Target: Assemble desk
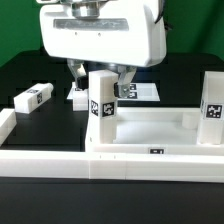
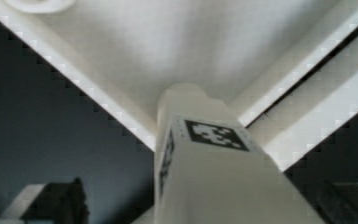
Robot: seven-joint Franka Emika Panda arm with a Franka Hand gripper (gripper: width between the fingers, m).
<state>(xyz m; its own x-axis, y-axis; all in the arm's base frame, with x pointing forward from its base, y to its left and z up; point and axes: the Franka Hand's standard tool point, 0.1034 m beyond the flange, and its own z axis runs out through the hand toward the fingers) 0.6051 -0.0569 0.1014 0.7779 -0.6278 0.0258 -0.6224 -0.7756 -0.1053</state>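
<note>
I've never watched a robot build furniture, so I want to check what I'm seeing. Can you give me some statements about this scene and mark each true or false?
1. An upright leg stands at a corner of the tabletop, below the gripper. True.
2. The gripper is clamped on that leg. False: its jaws stand open, with a gap on either side of the leg.
3. A lying leg rests on the black table at the exterior view's left. True.
4. All four legs stand on the tabletop. False: only two stand there, the one under the gripper and a second upright leg at the exterior view's right.
</note>
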